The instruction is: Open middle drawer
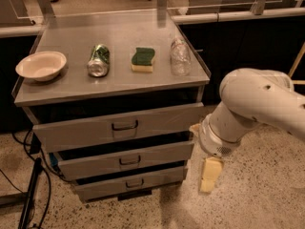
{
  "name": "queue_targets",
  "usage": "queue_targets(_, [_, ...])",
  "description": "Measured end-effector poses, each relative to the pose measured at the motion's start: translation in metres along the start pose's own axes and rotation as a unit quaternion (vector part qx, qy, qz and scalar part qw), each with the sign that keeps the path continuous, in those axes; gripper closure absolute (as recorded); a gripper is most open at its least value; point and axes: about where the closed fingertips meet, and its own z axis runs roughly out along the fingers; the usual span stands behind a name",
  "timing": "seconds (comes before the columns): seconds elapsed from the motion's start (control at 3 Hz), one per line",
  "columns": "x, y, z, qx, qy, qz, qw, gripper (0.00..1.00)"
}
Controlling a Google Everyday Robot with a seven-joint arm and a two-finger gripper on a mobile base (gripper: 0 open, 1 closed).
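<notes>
The grey metal cabinet has three drawers. The middle drawer (157, 155) has a low plain front with a small dark loop handle (129, 161) at its centre. It sits between the taller top drawer (71, 130) and the smallest bottom drawer (100, 187). A dark gap shows above its front. My gripper (202, 151) hangs at the end of the white arm, just off the right end of the middle drawer front, about level with it. It is open and holds nothing. One cream finger (210, 174) points down, the other (195, 127) shows near the cabinet's corner.
On the cabinet top (71, 37) stand a white bowl (41, 65), a green can on its side (98, 60), a green-and-yellow sponge (143, 59) and a clear plastic bottle (179, 56). Cables and a dark bar (29, 194) lie on the floor at the left. Speckled floor lies to the right.
</notes>
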Motion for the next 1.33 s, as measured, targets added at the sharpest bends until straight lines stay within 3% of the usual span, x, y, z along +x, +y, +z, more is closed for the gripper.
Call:
queue_targets(0.33, [-0.030,-0.014,0.075,-0.033,-0.015,-0.021,0.9991,0.00])
queue_targets(0.67, [-0.030,-0.014,0.075,-0.033,-0.015,-0.021,0.9991,0.00])
queue_targets(1.0, [-0.030,-0.015,0.109,-0.048,-0.023,-0.002,0.9986,0.00])
queue_targets(1.33, [-0.028,-0.011,0.162,-0.071,-0.031,0.029,0.9966,0.00])
